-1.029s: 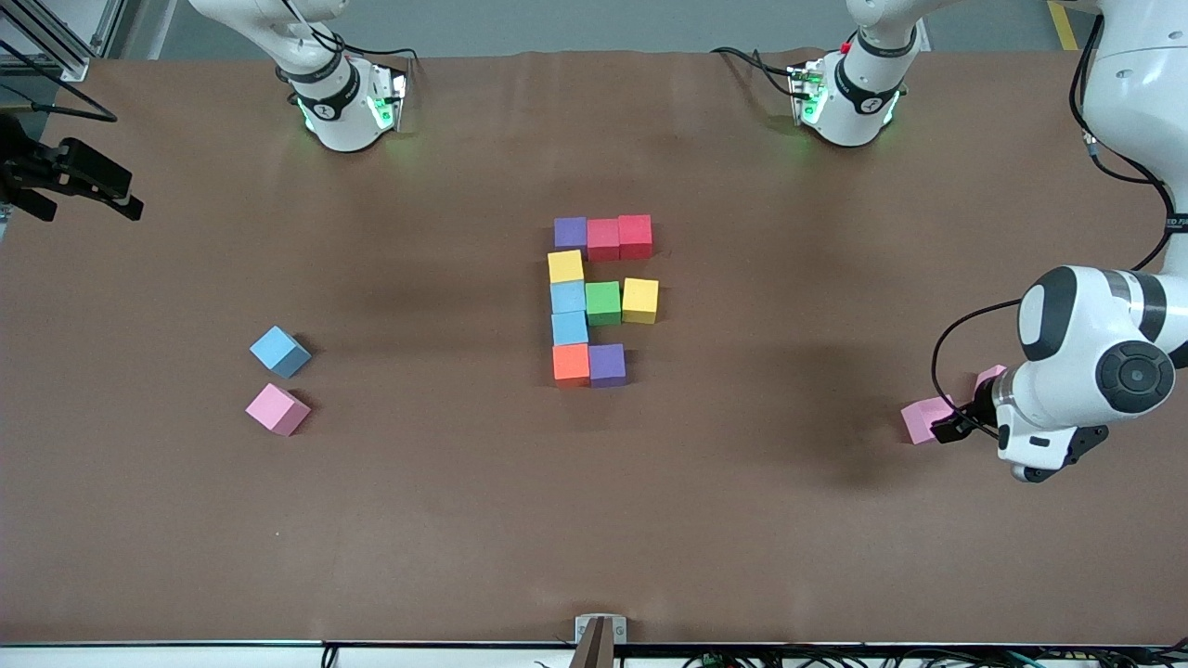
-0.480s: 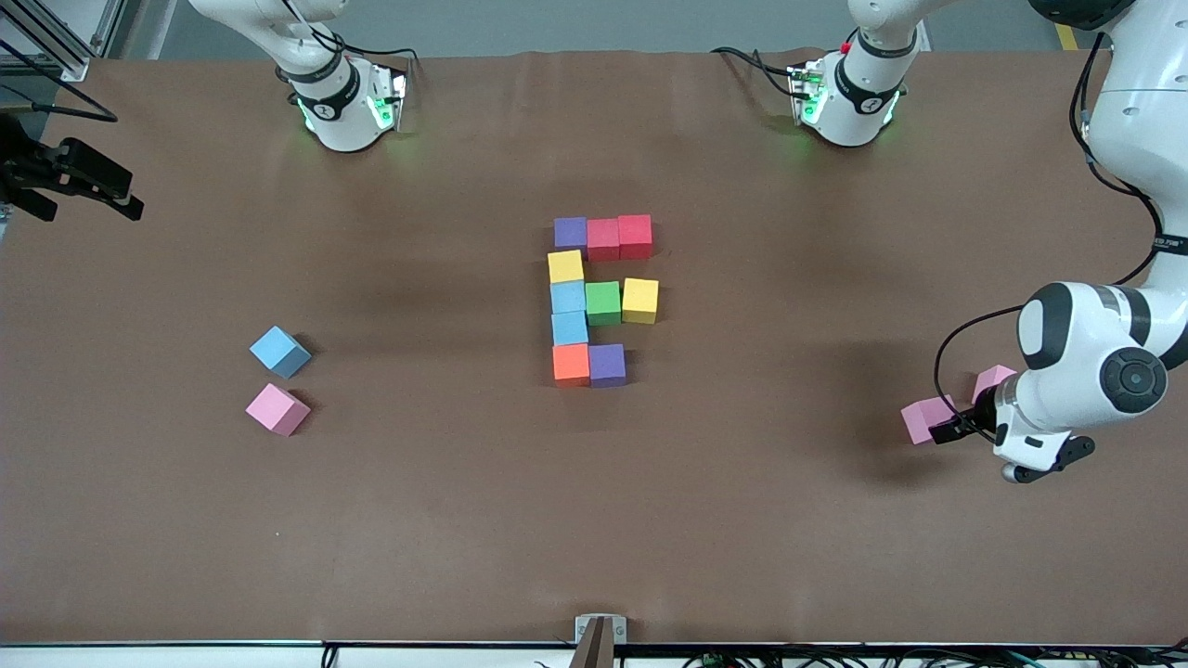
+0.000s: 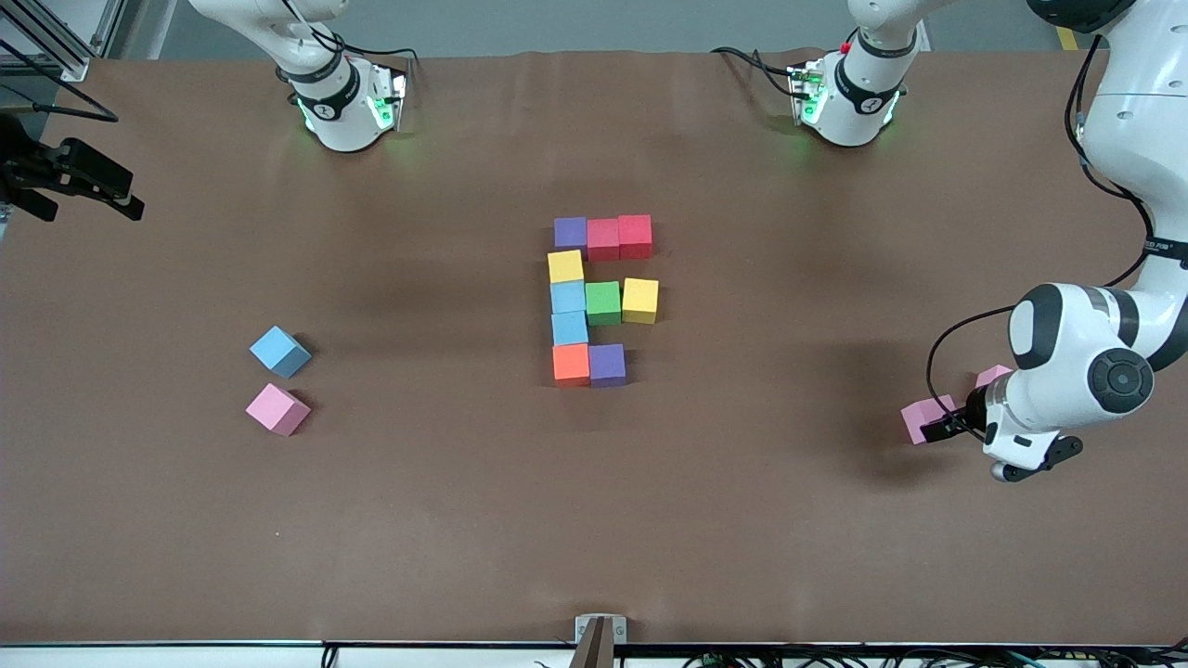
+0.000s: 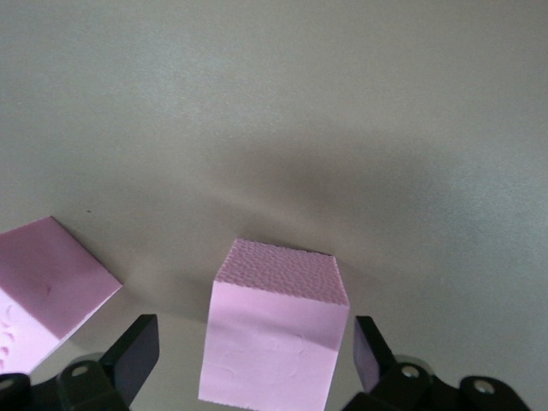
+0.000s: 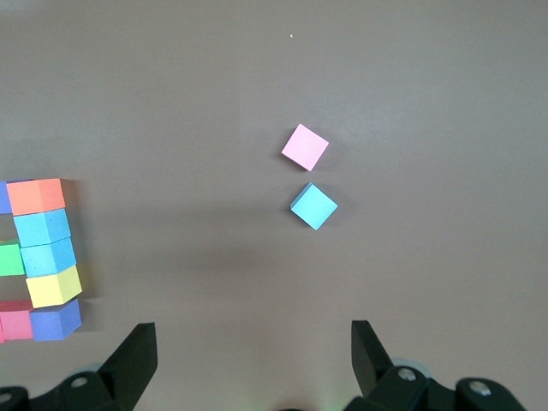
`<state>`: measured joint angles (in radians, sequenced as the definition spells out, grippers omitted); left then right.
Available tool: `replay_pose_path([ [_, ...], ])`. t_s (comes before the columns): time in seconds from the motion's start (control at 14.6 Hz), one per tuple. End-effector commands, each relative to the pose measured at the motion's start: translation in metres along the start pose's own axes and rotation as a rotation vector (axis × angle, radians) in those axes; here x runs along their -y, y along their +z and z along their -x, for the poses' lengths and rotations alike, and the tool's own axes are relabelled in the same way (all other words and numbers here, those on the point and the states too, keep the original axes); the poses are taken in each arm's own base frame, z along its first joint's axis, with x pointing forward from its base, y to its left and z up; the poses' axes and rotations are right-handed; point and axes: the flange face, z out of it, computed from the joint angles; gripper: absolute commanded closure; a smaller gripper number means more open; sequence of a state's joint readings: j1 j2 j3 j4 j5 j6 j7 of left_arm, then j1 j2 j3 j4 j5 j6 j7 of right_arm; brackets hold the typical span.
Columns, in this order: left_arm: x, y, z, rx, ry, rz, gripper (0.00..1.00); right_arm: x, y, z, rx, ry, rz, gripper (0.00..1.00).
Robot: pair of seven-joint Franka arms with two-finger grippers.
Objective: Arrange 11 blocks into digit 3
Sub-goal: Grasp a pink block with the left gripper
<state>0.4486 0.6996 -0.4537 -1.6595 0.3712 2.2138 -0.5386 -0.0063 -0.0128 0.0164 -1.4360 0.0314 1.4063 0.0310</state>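
Observation:
The digit 3 lies mid-table as touching blocks: a purple-red-red bar, a yellow and light blue column, a green-yellow bar, and orange with purple. Toward the left arm's end, my left gripper is down at a pink block. That pink block stands between the open left gripper, with a gap on each side. A second pink block sits beside it. My right gripper waits high over the table, open and holding nothing.
A loose light blue block and a pink block lie toward the right arm's end. Both arm bases stand at the table's back edge. My right gripper juts in at the right arm's end.
The left arm's hand has shifted slightly toward the pink block it straddles. No block has moved, and the right arm is still.

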Motion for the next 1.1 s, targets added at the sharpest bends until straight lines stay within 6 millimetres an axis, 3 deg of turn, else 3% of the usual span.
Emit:
replay_pose_path([
  [0.0,-0.004,0.008,0.001,-0.015,0.023,0.014,0.01,0.003,0.003,-0.001,0.006,-0.012,0.006,0.0],
  [0.21,-0.006,0.019,0.002,-0.006,0.023,0.021,0.18,0.003,0.004,-0.001,0.009,-0.012,0.006,0.0],
  [0.34,-0.01,0.017,0.003,-0.004,-0.003,0.029,0.43,0.003,0.004,-0.001,0.009,-0.012,0.006,0.0],
  [0.41,-0.016,0.015,0.004,-0.004,-0.035,0.03,0.52,0.003,0.004,-0.001,0.009,-0.012,0.006,0.0],
  [0.55,-0.045,0.009,0.015,-0.005,-0.113,0.023,0.72,0.003,0.004,-0.001,0.009,-0.012,0.006,0.0],
  [0.69,-0.077,0.005,0.03,0.002,-0.259,0.013,0.74,0.001,0.002,-0.001,0.003,-0.009,0.005,0.0],
  [0.75,-0.104,0.0,0.044,0.002,-0.312,0.018,0.74,0.0,0.001,-0.001,0.003,-0.007,0.007,0.0],
  [1.03,-0.181,0.0,0.092,0.005,-0.556,0.017,0.76,0.001,0.0,-0.001,-0.002,-0.009,0.007,0.0],
])
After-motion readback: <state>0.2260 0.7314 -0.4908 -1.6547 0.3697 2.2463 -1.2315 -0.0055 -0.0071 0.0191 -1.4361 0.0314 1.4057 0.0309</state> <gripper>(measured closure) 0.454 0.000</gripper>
